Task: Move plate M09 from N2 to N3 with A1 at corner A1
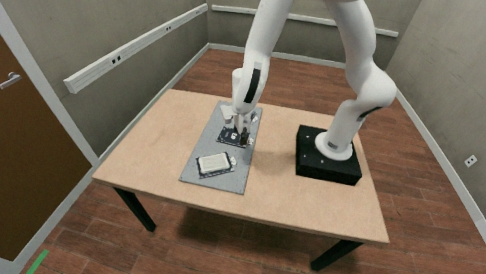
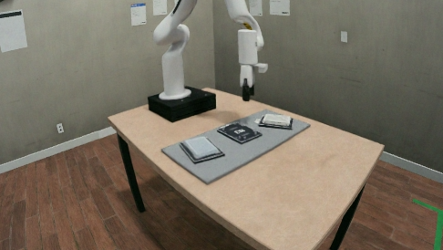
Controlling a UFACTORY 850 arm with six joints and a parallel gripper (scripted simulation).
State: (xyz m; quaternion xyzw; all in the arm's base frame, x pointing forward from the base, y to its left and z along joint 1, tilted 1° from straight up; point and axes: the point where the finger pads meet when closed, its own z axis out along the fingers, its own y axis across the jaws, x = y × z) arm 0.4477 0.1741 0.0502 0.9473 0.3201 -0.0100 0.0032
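A grey deck mat [image 2: 237,143] lies on the table and carries three nests in a row. A white plate [image 2: 200,148] sits in the nest at one end and also shows in the top view [image 1: 215,164]. The middle nest [image 2: 239,132] is dark and holds no plate. A second white plate [image 2: 276,120] sits in the nest at the other end; in the top view the arm mostly hides it. The plate labels and nest signs are too small to read. My gripper [image 2: 246,95] [image 1: 233,136] points down, open and empty, well above the table near the middle nest.
The robot's black base block [image 2: 181,104] stands on the table beside the mat, and also shows in the top view [image 1: 327,156]. The arm's links rise above the far end of the mat.
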